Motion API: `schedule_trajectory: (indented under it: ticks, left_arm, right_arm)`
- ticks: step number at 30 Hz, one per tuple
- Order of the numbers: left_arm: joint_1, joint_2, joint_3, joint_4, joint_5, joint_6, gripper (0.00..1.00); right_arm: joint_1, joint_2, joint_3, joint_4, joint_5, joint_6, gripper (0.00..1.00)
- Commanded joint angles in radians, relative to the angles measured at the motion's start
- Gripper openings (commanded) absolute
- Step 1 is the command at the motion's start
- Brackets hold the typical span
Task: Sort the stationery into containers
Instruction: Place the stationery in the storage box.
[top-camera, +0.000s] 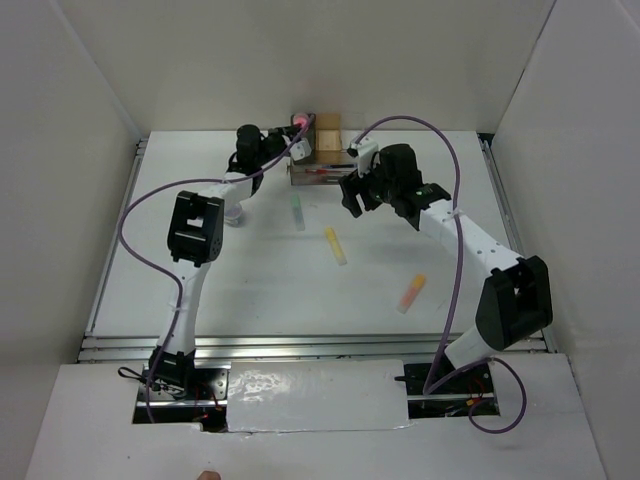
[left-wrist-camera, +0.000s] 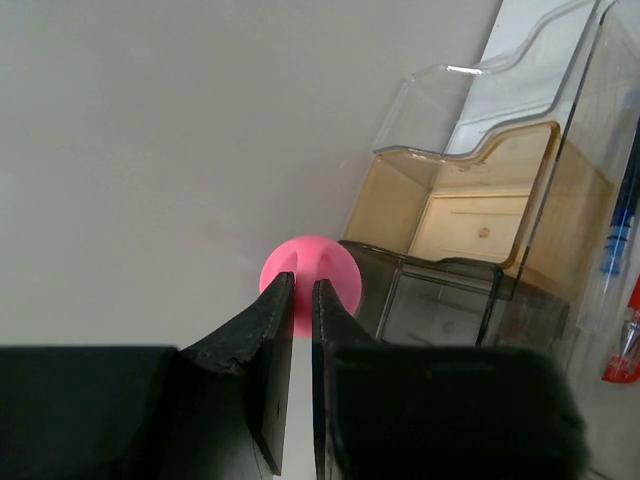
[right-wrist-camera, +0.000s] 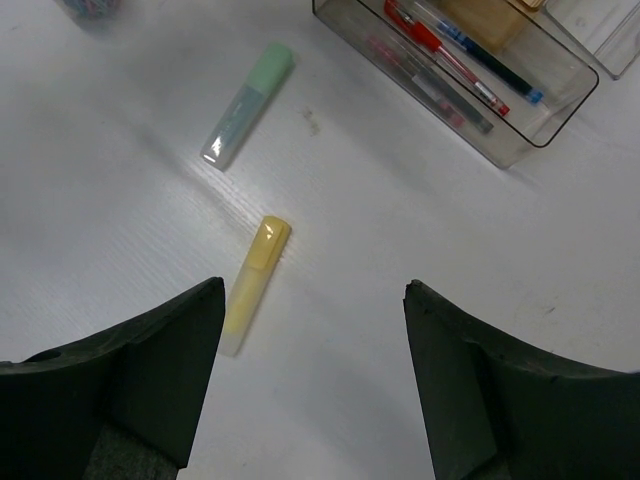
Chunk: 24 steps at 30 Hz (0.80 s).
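Note:
My left gripper (left-wrist-camera: 303, 280) is shut on the pink stubby cylinder (left-wrist-camera: 332, 262), holding it at the back over the dark grey box (left-wrist-camera: 440, 300); in the top view the cylinder (top-camera: 298, 120) is at the box cluster (top-camera: 326, 135). The tan box (left-wrist-camera: 470, 210) and the clear box (left-wrist-camera: 480, 100) adjoin the grey one. My right gripper (right-wrist-camera: 315, 290) is open and empty above the table, with the yellow marker (right-wrist-camera: 255, 280) by its left finger. The green marker (right-wrist-camera: 248, 105) lies farther off. The long clear tray (right-wrist-camera: 520, 155) holds a red pen (right-wrist-camera: 425, 35) and other pens.
An orange marker (top-camera: 411, 293) lies alone on the table at the right front. The yellow marker (top-camera: 336, 245) and green marker (top-camera: 298, 212) lie mid-table. White walls close in the back and both sides. A blurred round pot's edge (right-wrist-camera: 90, 8) shows at top left of the right wrist view.

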Motion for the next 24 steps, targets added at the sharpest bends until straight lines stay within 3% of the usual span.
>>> schedule_trajectory:
  ticks: [1,6,8,12,19,24]
  left_arm:
    - [-0.006,0.028,0.046,0.117,0.015,0.050,0.03]
    - [-0.006,0.043,0.057,0.063,0.005,0.032,0.33]
    - [-0.006,0.042,0.060,0.039,0.005,0.025,0.38]
    - [-0.005,0.025,0.040,0.007,-0.002,0.021,0.59]
    - [-0.005,-0.105,-0.095,0.040,-0.024,-0.001,0.69]
    - [-0.003,-0.312,-0.132,0.004,-0.185,-0.215,0.70]
  right_arm:
    - [-0.015,0.010,0.055,-0.002,-0.024,0.013,0.79]
    - [-0.018,0.016,0.062,-0.005,-0.034,0.013,0.79]
    - [-0.017,0.018,0.062,-0.009,-0.035,0.015,0.79]
    - [-0.015,0.016,0.065,-0.015,-0.037,0.013,0.79]
    - [0.000,-0.013,0.081,-0.032,-0.032,0.007,0.79]
    - [0.011,-0.054,0.079,-0.058,-0.028,0.012,0.77]
